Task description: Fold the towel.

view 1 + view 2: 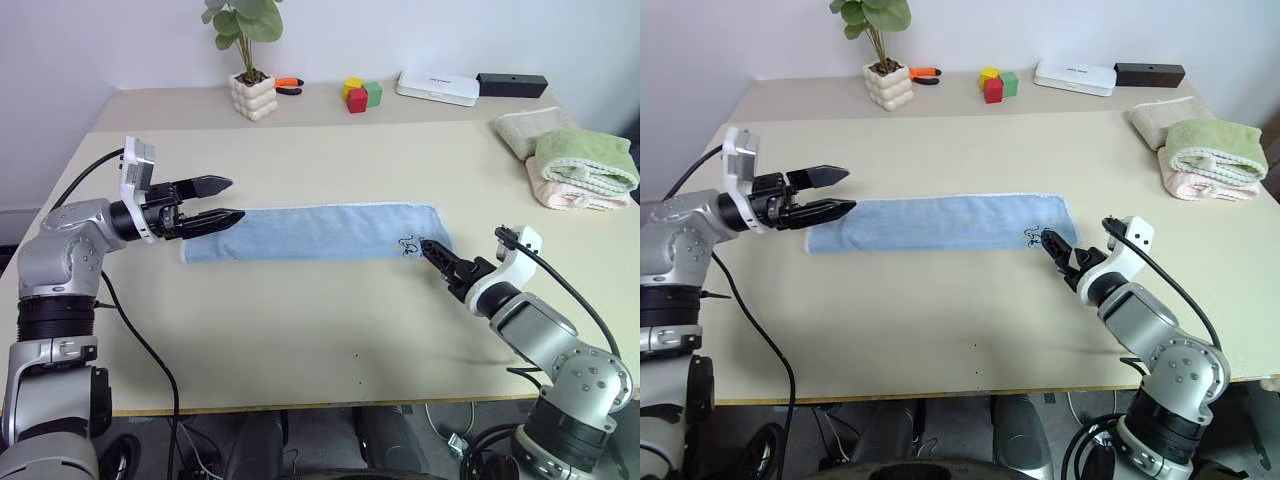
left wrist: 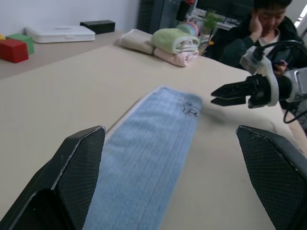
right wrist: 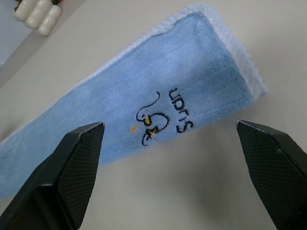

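- Your left gripper [image 1: 226, 201] stands wide and empty, hovering at the left end of the towel [image 1: 315, 233], fingers pointing right along it.
- Your right gripper [image 1: 432, 249] is also spread wide, holding nothing, its tips just at the towel's near right corner beside the dark embroidered mark [image 3: 152, 122].
- The one light blue towel lies flat as a long strip across the middle of the table [image 1: 300, 330], pale hem along its far and right edges.
- You have bare tabletop on the near side, up to the front edge, and a broad bare band behind the towel.
- Far right: three folded towels [image 1: 575, 165]. At the back: one potted plant [image 1: 250, 60], three blocks [image 1: 361, 94], one white box [image 1: 437, 88], one black box [image 1: 512, 85].
- A seated person [image 2: 259, 28] shows past the right edge.
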